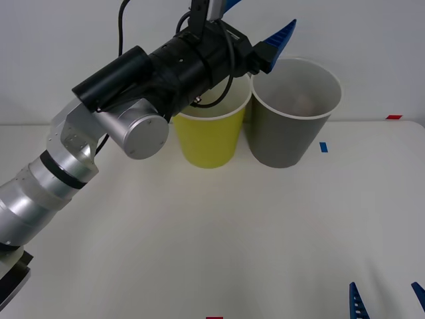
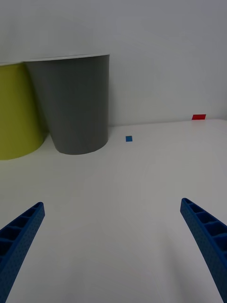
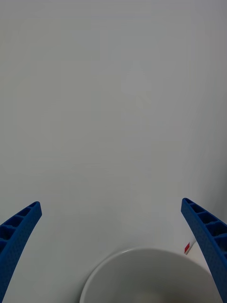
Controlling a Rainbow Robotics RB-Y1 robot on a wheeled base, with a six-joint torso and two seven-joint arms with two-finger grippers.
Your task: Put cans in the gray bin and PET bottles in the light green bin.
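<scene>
Left gripper (image 1: pixel 255 30) hung high over the back of the table (image 1: pixel 219 239), above the near rims of the green bin (image 1: pixel 209 143) and the gray bin (image 1: pixel 289 133), fingers spread wide with nothing between them. Right gripper (image 2: pixel 113 251) sat low at the table's front right corner, fingers also apart and empty, idle. The bins stood side by side, just about touching, at the table's back edge. No can was clearly visible; a faint pale shape low inside the gray bin in the front view might have been it, too dim to tell. Risk, as a judgement: the left arm's bulky wrist hovered close above the green bin's rim, so a careless pull-back or drop in height could clip either rim and tip or shove a bin, and these tall tapered bins look easy to topple. If the can was not actually in gray, the sort would be wrong or unfinished. The left wrist view showed a white bin rim (image 3: pixel 149 272) straight below the open fingers against the wall, which the front view also showed. The right wrist view showed both bins' outer walls from the side plus a blue mark (image 2: pixel 128 138) and a red mark (image 2: pixel 198 117) on the table.
</scene>
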